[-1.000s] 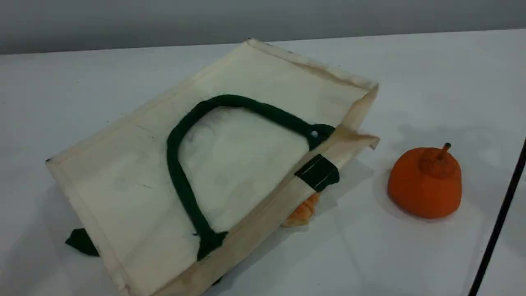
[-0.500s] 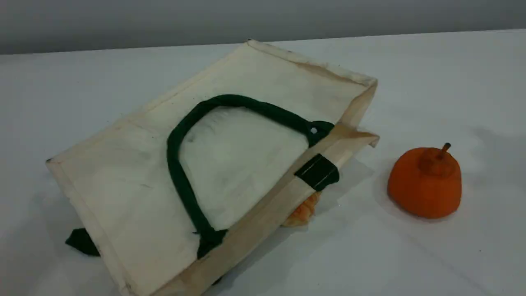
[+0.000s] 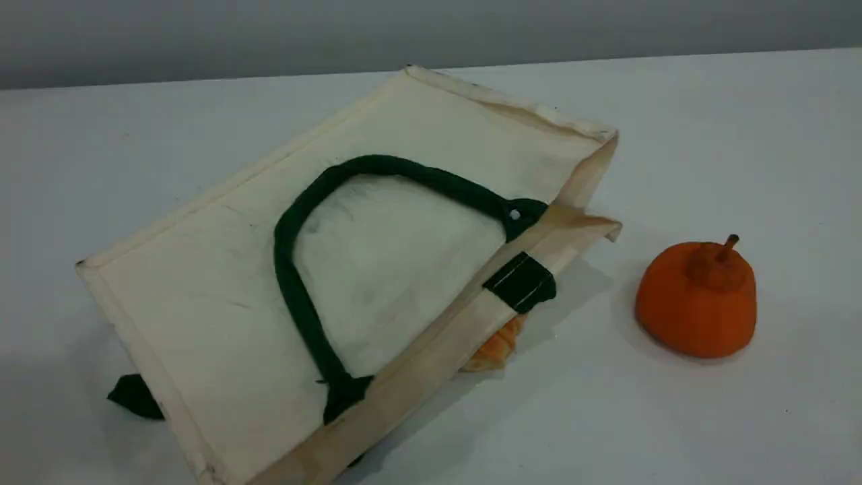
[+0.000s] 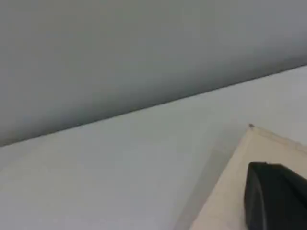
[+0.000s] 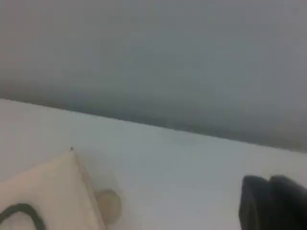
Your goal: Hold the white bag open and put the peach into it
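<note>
Left wrist view shows the left gripper (image 4: pixel 276 196) pressed together, empty, above the white bag (image 3: pixel 350 269); the right gripper (image 5: pixel 273 203) is likewise closed. The bag lies flat and shut. No peach shows; mistaking the orange stemmed fruit (image 3: pixel 697 300) for it is the risk.

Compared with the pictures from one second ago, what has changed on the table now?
The thin dark bar that crossed the scene view's right edge a second ago is gone. The white bag lies flat as before, its green handle on top. The orange stemmed fruit and the orange thing under the bag's rim have not moved.
</note>
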You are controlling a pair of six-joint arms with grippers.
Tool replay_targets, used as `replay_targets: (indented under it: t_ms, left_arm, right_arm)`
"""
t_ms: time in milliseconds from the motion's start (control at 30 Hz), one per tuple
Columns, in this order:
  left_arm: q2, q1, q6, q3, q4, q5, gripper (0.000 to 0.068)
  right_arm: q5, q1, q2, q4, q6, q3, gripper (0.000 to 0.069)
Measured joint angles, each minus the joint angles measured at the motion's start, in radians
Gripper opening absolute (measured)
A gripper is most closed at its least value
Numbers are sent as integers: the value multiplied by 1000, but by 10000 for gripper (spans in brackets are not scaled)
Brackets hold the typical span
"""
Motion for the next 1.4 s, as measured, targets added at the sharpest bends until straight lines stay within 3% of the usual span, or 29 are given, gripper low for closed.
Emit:
replay_targets:
  t_ms: [133, 300, 467, 733, 967, 1167, 1400]
  left_arm:
    - [-121, 0, 3, 128, 34, 1, 8]
    - [-300, -1, 3, 290, 16, 1, 8]
    - [-502, -1, 2, 450, -9, 0, 8]
    - [-780, -1, 7, 648, -31, 1, 8]
    - [-881, -1, 9, 810, -88, 0, 8]
    - [-884, -1, 10, 930, -134, -2, 8]
    - [-884, -1, 10, 1051, -134, -29, 8]
  right_arm:
    - [89, 1, -106, -4, 7, 0, 22]
    - [214, 1, -238, 4, 48, 8, 22]
    - [285, 1, -378, 56, 48, 100, 22]
    - [238, 1, -642, 56, 46, 316, 22]
    - [239, 1, -873, -6, 46, 477, 23]
    - [225, 1, -891, -52, 46, 601, 22]
    - [162, 1, -889, -83, 43, 719, 24]
